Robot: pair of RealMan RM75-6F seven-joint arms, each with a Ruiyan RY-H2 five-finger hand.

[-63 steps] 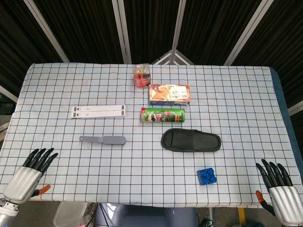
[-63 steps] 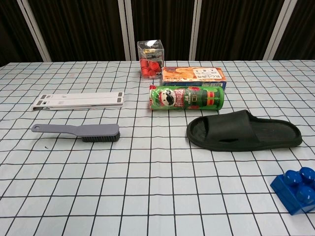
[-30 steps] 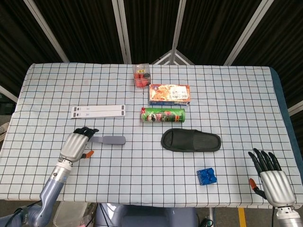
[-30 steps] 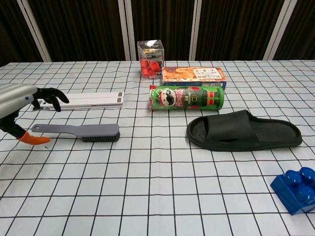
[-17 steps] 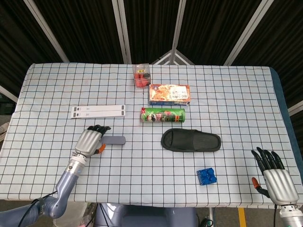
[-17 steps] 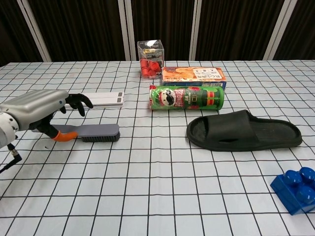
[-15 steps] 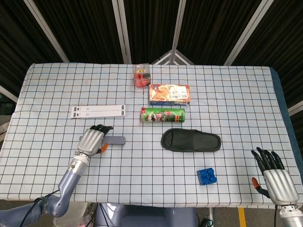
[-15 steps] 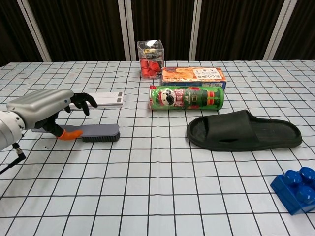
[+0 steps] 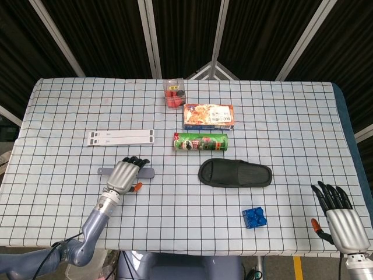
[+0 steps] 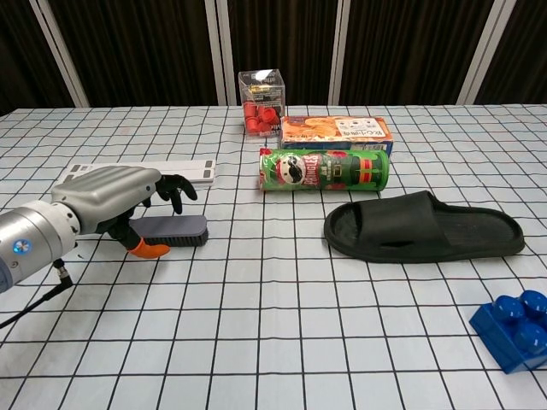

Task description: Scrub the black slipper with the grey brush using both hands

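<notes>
The grey brush (image 9: 148,172) lies flat on the checked cloth at left of centre, bristle head (image 10: 175,229) pointing right. My left hand (image 9: 124,177) hovers over its middle, fingers spread above the handle and the orange-tipped thumb (image 10: 149,249) in front of it; it does not grip the brush. The handle's far end (image 9: 106,171) sticks out to the left. The black slipper (image 9: 235,173) lies sole down right of centre, also seen in the chest view (image 10: 423,226). My right hand (image 9: 341,224) is at the front right edge, fingers spread, holding nothing.
A green can (image 9: 200,142) lies behind the slipper, with an orange box (image 9: 208,116) and a clear box of red items (image 9: 174,93) further back. A white strip (image 9: 121,137) lies behind the brush. A blue brick (image 9: 254,217) sits in front of the slipper.
My left hand has come from the front left edge onto the table and slid right along the brush handle to its middle. The right hand has barely shifted. The brush and slipper have not moved.
</notes>
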